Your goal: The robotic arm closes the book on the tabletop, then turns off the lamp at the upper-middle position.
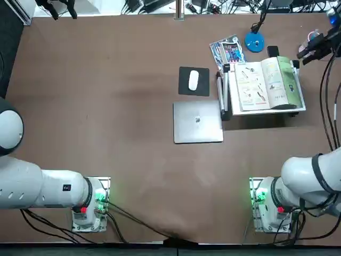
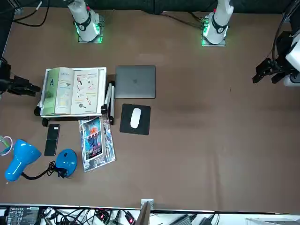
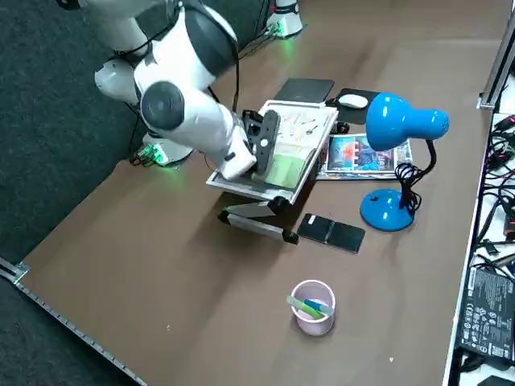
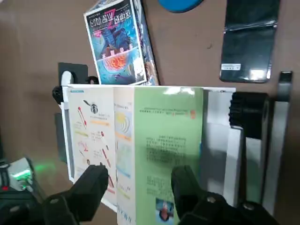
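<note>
Nearby, markers stand in a pink cup (image 3: 313,320); right fingers (image 4: 185,192) spread apart.

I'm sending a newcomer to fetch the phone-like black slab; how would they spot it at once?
Find the white stand holding the open book. On the lamp's side of it, a glossy black rectangle lies flat on the table, near the lamp's blue disc base. Unlike the mouse pad, it is narrow and has no mouse on it.
</note>
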Action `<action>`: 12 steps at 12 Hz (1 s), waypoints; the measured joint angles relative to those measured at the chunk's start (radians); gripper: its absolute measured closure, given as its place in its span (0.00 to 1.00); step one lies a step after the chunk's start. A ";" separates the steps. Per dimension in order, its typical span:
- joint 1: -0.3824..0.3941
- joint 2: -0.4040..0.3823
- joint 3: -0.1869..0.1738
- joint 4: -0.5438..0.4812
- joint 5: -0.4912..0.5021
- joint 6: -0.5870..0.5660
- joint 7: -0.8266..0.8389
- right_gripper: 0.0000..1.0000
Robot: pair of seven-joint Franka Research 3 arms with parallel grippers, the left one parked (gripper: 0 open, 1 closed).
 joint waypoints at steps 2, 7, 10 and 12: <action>-0.015 0.052 0.000 -0.001 0.059 0.002 -0.049 0.15; -0.035 0.137 0.000 -0.001 0.114 0.007 -0.106 0.15; -0.036 0.153 0.000 -0.001 0.122 0.009 -0.122 0.15; -0.039 0.162 0.000 0.003 0.123 0.012 -0.131 0.15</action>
